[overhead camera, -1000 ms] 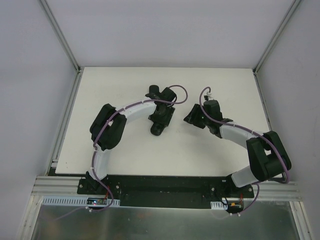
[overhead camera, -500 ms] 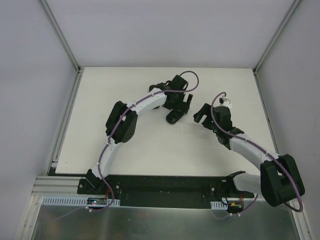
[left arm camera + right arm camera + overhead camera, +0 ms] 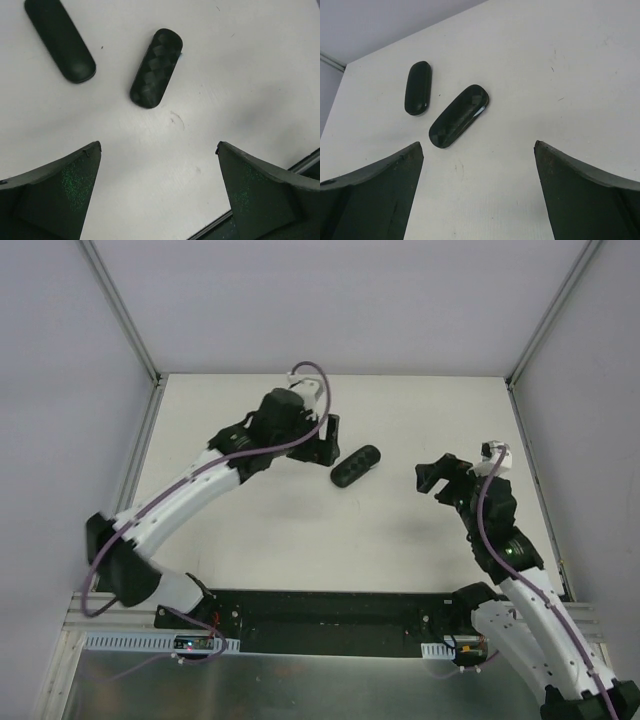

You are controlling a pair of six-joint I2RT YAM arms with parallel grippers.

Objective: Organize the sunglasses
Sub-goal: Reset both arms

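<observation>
No sunglasses show in any view. Two shut black oval cases lie on the white table. A woven-pattern case point(image 3: 156, 67) has a sliver of light-blue cloth at its seam; it also shows in the right wrist view point(image 3: 459, 116) and the top view point(image 3: 355, 465). A smooth case point(image 3: 60, 37) lies beside it and shows in the right wrist view point(image 3: 417, 87); in the top view the left arm hides it. My left gripper point(image 3: 325, 440) is open and empty just left of the woven case. My right gripper point(image 3: 432, 475) is open and empty to its right. Both wrist views show wide jaws over bare table: the left gripper point(image 3: 157, 146), the right gripper point(image 3: 477, 144).
The white table point(image 3: 260, 540) is walled by grey panels at the back and both sides. The black base rail point(image 3: 330, 610) runs along the near edge. The left arm's purple cable point(image 3: 310, 375) loops above its wrist.
The left gripper has let go of the woven case and risen well above the table. The right gripper has pulled back to the right. The case now lies uncovered between them.
</observation>
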